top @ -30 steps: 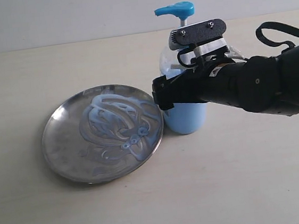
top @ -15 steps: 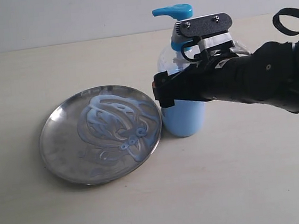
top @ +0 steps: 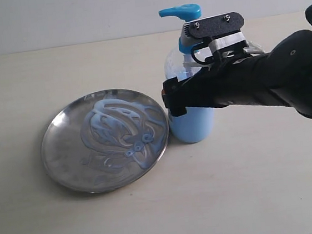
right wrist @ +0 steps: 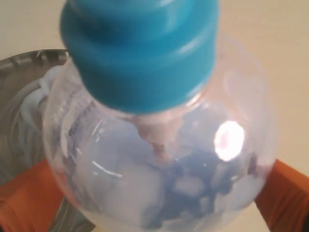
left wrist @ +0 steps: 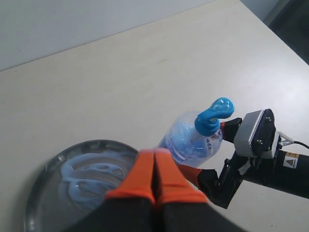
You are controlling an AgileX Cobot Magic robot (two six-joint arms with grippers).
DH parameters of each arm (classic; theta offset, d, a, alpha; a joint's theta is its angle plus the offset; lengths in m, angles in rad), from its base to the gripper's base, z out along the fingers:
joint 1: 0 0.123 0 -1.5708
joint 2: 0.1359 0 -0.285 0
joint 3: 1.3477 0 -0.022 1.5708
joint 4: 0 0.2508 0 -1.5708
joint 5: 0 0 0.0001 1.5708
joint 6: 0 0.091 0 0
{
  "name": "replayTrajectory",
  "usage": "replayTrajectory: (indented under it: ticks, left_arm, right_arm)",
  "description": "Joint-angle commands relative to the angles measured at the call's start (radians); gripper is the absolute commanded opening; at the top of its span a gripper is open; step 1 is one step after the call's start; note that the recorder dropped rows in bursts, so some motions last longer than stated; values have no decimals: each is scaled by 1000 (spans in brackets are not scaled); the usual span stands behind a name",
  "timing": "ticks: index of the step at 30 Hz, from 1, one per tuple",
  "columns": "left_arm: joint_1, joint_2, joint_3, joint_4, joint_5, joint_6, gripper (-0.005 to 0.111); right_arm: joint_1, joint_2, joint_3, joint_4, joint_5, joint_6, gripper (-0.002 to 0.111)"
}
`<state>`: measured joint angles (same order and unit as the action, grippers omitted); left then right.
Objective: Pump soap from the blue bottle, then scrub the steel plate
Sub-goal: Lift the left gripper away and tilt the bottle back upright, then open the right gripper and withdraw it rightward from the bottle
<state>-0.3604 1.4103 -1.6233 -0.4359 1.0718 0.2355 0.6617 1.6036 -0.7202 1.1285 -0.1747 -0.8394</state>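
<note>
The blue bottle (top: 193, 122) stands on the table just right of the steel plate (top: 60, 160), its blue pump head (top: 181, 10) up and pointing left. Swirled soap (top: 118, 133) covers the middle of the plate. My right gripper (top: 182, 94) reaches in from the right and is open around the bottle's body (right wrist: 159, 164), with an orange finger (right wrist: 21, 198) on either side. My left gripper (left wrist: 154, 158) hangs shut and empty above the plate (left wrist: 38, 203) and bottle (left wrist: 193, 142). It is out of the exterior view.
The plate and bottle sit on a plain beige table (top: 253, 196) with a pale wall behind. The right arm's black body (top: 286, 81) stretches over the table's right side.
The right arm's rear part has risen and drawn a little to the right while its gripper stays at the bottle. The bottle and plate shifted slightly left.
</note>
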Motion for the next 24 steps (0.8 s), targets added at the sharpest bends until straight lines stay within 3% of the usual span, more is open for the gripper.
replayTrajectory:
  ticks: [1, 8, 17, 20, 24]
  left_arm:
    - [2, -7, -5, 2, 1, 7, 0]
    - [2, -7, -5, 5, 5, 7, 0]
    - [2, -7, 3, 41, 14, 7, 0]
    - [2, -7, 28, 55, 16, 13, 0]
    - [2, -7, 78, 59, 13, 23, 0]
  right_arm:
    - [1, -12, 5, 122, 12, -119, 103]
    - [1, -14, 54, 315, 16, -307, 103]
    - [1, -113, 106, 315, 152, -344, 102]
    - [1, -170, 125, 319, 158, -344, 97]
    - [1, -236, 144, 319, 190, -342, 79]
